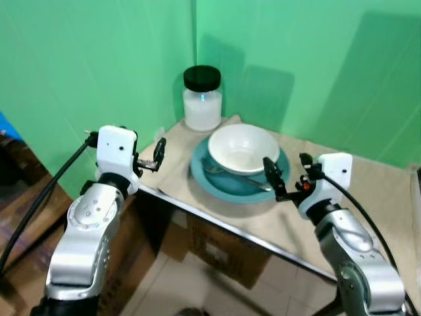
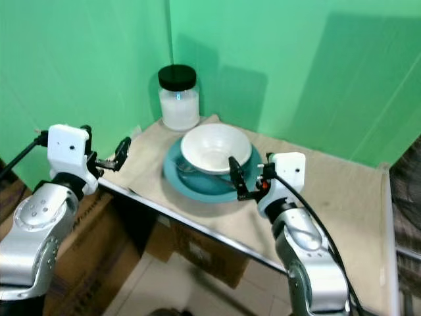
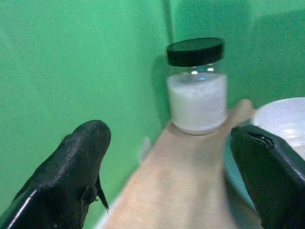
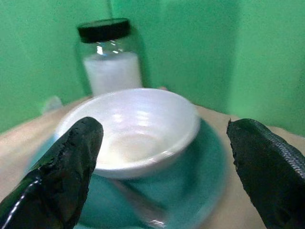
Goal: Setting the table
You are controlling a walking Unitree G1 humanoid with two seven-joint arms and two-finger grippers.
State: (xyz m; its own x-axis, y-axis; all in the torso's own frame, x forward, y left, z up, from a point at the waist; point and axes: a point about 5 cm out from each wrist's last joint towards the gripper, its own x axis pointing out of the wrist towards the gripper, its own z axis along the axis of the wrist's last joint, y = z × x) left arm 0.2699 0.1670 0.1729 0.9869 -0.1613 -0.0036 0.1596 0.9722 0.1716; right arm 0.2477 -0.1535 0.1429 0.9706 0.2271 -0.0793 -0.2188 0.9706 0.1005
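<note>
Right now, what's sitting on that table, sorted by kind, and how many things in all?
Jar, black lid, white contents: 1
White bowl: 1
Teal plate, under the bowl: 1
Utensil on the plate, kind unclear: 1
Total: 4

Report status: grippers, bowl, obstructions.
Left gripper open at table's left edge. Right gripper open, facing white bowl on teal plate. Spoon on plate; jar behind.

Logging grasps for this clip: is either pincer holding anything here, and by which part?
Nothing is held. The left pincer is open near the table's corner; the right pincer is open at the teal plate's rim.
</note>
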